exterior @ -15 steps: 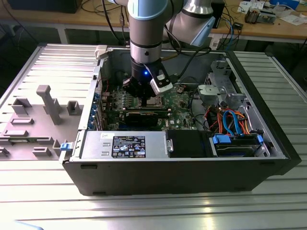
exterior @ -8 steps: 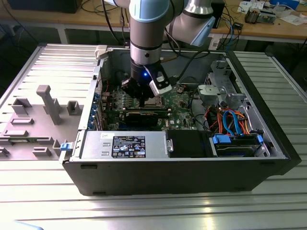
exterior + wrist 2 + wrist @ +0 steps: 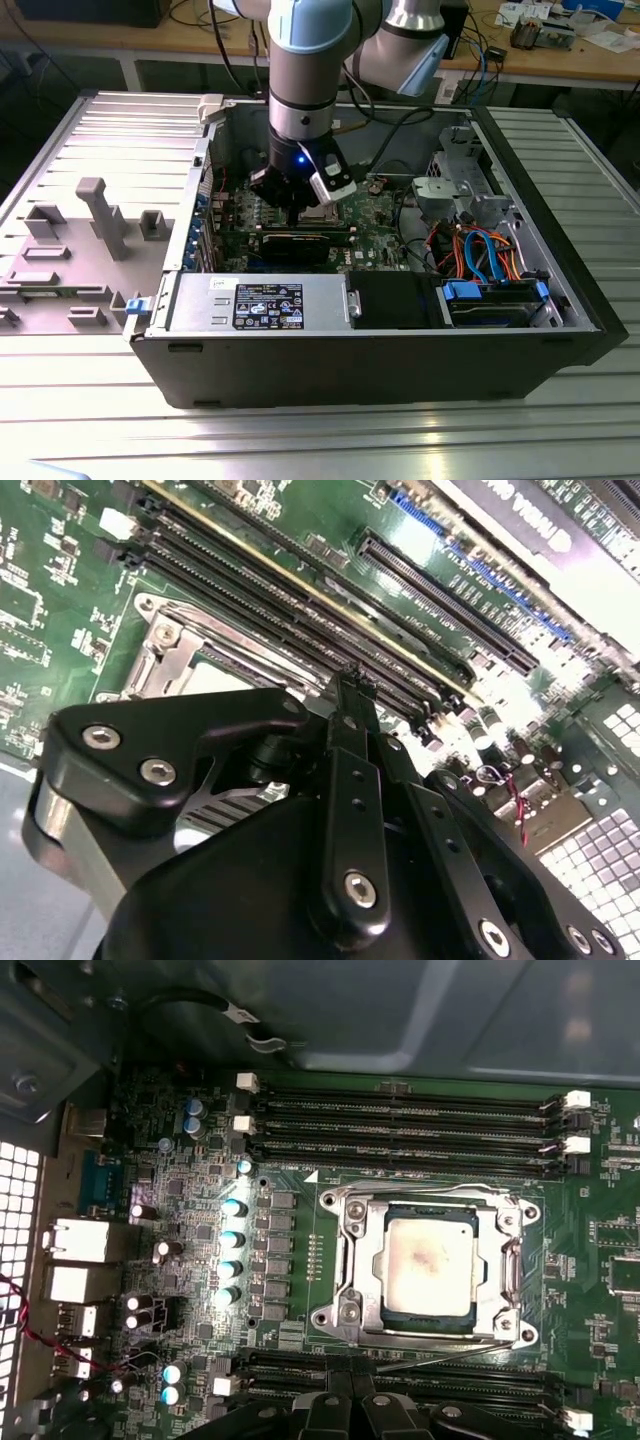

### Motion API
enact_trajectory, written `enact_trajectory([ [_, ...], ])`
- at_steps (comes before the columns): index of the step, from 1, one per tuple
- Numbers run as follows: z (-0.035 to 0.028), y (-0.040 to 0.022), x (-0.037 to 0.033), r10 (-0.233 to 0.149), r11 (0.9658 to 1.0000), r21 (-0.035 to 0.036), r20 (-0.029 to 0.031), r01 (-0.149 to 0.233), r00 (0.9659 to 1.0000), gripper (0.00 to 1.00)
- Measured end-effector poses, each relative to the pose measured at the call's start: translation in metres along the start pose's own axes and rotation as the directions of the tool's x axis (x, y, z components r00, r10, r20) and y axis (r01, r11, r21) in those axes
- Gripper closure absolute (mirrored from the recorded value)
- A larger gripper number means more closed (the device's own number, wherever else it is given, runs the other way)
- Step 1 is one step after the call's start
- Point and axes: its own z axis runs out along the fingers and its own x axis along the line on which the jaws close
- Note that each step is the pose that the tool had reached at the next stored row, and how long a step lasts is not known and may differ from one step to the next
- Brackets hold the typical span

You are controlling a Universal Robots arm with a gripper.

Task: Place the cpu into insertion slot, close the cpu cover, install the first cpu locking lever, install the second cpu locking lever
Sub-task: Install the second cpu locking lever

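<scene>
An open computer case (image 3: 380, 350) lies on a ribbed metal table (image 3: 300, 440), and a grey board with raised blocks and holders rests beside it at the exterior view's left. The robot arm (image 3: 310, 70) reaches down from above into the case, over the green motherboard (image 3: 375, 215).

In the case, near the front wall, sits the grey power supply (image 3: 260, 302) with a dark label, and at the exterior view's right there is a drive cage (image 3: 495, 300) with blue parts and orange and blue cables.

In the first wrist view the insertion slot (image 3: 345, 1210) is seen between two banks of long black memory slots (image 3: 400, 1125). The cpu (image 3: 430, 1265) is seated in this slot, with its silvery top facing up and a dull stain on it. The cpu cover (image 3: 378, 1255) lies down flat around the chip, so the chip shows through the window. A thin metal locking lever (image 3: 450, 1356) runs along one side of the slot.

The gripper (image 3: 352, 685) hangs just above the board, close to the slot and the memory slots. Its black fingers (image 3: 350, 780) look pressed together and carry nothing, as seen in the second wrist view.
</scene>
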Motion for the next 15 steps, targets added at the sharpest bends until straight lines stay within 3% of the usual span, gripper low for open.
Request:
enact_trajectory([
  [7,0.0009,-0.0029,0.0019,-0.008,1.0,-0.0022,-0.0097,0.008,0.9999,0.89],
  [12,0.0024,-0.0043,0.0019,-0.008,0.9999,-0.0109,-0.0213,0.007,0.9997,0.89],
  [15,0.0035,-0.0044,0.0019,-0.008,0.9999,-0.0138,-0.0225,0.007,0.9997,0.89],
])
